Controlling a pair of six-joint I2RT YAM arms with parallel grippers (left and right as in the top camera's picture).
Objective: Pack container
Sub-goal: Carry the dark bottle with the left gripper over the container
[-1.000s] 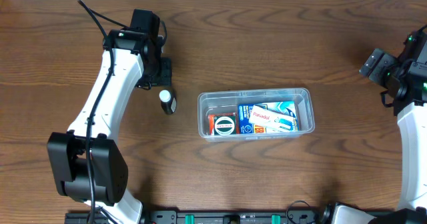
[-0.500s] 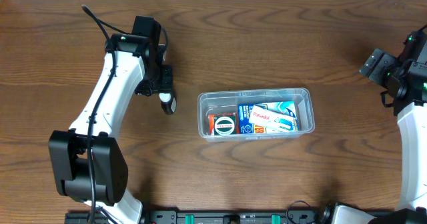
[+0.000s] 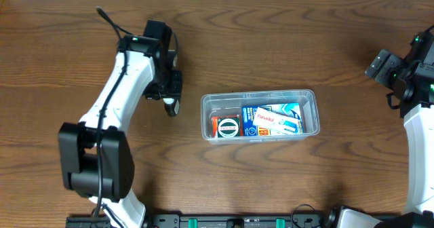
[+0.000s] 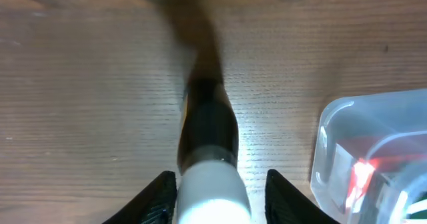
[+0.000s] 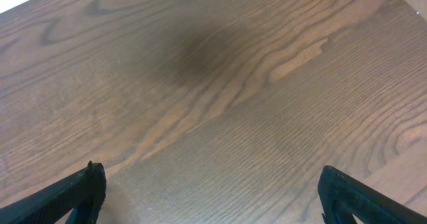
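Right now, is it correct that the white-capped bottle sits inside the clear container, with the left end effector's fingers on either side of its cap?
Not quite. The bottle sits on the table just left of the container, outside it, as the overhead view shows. The left end effector does have its fingers on either side of the cap.

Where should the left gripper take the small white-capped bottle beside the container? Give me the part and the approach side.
Take the bottle by its white cap, coming straight down from above. It appears to stand upright on the table, cap uppermost, clear of the container and its left wall. The left gripper straddles the round cap, open, one finger on either side, so that line suits it.
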